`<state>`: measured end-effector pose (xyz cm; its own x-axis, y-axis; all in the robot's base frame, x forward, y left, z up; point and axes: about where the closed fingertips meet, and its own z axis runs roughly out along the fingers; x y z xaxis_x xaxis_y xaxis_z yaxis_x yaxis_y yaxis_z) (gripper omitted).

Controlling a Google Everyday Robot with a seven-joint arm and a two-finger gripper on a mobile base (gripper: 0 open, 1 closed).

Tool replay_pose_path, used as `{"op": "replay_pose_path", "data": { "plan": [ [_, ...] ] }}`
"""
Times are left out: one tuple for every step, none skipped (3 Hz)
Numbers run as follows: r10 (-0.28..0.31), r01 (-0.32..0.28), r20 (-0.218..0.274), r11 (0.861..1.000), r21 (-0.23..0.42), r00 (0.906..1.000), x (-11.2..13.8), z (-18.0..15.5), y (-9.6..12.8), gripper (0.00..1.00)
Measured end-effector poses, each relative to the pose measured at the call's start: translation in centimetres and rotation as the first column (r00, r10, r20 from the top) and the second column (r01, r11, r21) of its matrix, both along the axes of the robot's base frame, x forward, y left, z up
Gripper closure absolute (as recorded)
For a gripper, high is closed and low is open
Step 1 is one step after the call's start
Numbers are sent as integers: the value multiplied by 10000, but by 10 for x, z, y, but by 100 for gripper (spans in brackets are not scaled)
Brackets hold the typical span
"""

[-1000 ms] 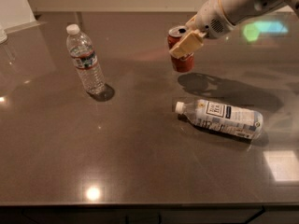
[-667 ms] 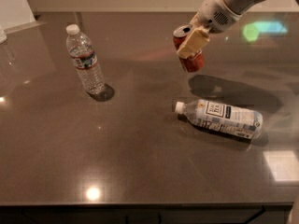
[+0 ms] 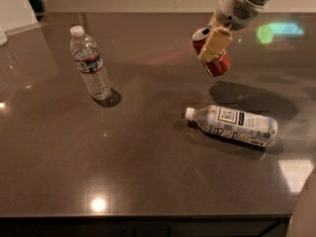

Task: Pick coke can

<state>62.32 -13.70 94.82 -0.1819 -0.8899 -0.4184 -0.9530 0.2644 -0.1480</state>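
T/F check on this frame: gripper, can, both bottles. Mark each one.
1. The gripper is shut on the coke can. True.
2. The coke can rests on the table. False: it hangs tilted above the table, held by the gripper.
3. Both bottles stand upright. False: the left bottle stands, the right bottle lies on its side.
4. The right bottle's cap points to the left of the picture. True.

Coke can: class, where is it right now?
Upper right of the camera view: the coke can is held tilted in the gripper, off the table, beyond the lying water bottle.
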Motion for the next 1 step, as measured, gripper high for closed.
{"op": "replay_pose_path", "data": {
  "plan": [
    [0,0,1,10000,0,10000,0,0,0,100]
  ]
}}
